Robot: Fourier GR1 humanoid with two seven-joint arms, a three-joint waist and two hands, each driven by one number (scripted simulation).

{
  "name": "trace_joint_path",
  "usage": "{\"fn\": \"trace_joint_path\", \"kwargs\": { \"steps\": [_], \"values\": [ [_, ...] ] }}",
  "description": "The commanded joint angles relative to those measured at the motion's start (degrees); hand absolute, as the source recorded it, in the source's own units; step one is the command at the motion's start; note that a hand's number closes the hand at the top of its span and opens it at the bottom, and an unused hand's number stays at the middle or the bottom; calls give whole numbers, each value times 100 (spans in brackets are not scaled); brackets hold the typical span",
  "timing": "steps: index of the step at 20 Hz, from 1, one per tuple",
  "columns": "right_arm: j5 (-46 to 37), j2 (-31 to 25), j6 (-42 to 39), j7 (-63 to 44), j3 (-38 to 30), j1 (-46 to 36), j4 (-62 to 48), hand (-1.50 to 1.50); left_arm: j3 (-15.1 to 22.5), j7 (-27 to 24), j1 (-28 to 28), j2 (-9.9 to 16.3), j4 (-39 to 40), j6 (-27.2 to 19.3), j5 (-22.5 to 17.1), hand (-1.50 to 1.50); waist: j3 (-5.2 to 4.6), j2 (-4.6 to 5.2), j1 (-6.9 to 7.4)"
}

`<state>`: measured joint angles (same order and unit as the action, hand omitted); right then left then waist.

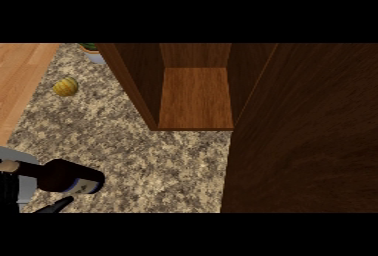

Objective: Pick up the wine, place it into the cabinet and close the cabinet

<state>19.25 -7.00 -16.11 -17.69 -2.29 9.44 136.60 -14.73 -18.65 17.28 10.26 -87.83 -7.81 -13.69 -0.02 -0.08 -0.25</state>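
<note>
Left hand [7,192] at the lower left edge, mostly cut off by the border and partly hidden behind the wine bottle [66,177]. Black fingers open beside the bottle near its neck end, not yet closed on it. One dark fingertip [60,204] poking out just below the bottle's body. A strip of grey forearm [24,192] behind and below the hand.

Bottle lying on its side, neck toward the left edge, wide dark body toward the right. Pale label with a blue band [90,187] on the end nearest the cabinet. Bottle over the speckled stone counter [148,150]; impossible to tell whether touching the surface or held clear of it. Well apart from the cabinet opening, down and to the left of it.

Farther out, up and to the right: the wooden cabinet [136,80], standing open, with a bare lighter-brown shelf floor [196,97] between dark side walls. To the right of the opening, a broad dark wooden panel [303,140] filling most of the right side of the view, seemingly the swung-open cabinet door.

On the counter to the upper left, well away from the hand: a small round yellow-green fruit [65,86]. Beyond it, by the cabinet's left wall at the top, part of a pale pot with green leaves [91,52]. Along the far left, a strip of light wood surface [22,75] bordering the stone.
</note>
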Motion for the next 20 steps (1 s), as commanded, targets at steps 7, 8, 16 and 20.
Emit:
{"fn": "trace_joint_path", "kwargs": {
  "steps": [7, 8, 16, 20],
  "values": [
    [649, -100, 167, -515, -382, -236, 538, -150, 1, -241, -434, -78, 836, 224, 158, -150, 1, 3, 8],
    [715, -92, 103, -569, -279, -113, 639, -150, -242, -503, -787, 124, 1480, 414, 29, -150, -2, 4, -16],
    [143, 269, 18, -207, 131, 101, 518, -150, -6, -533, -1003, -224, 1665, 231, 246, -150, 2, 2, 5],
    [704, -125, -170, -393, -425, 22, 574, -150, -54, -764, -1316, -137, 2332, 332, 318, -150, 2, 3, -4]
  ]
}}
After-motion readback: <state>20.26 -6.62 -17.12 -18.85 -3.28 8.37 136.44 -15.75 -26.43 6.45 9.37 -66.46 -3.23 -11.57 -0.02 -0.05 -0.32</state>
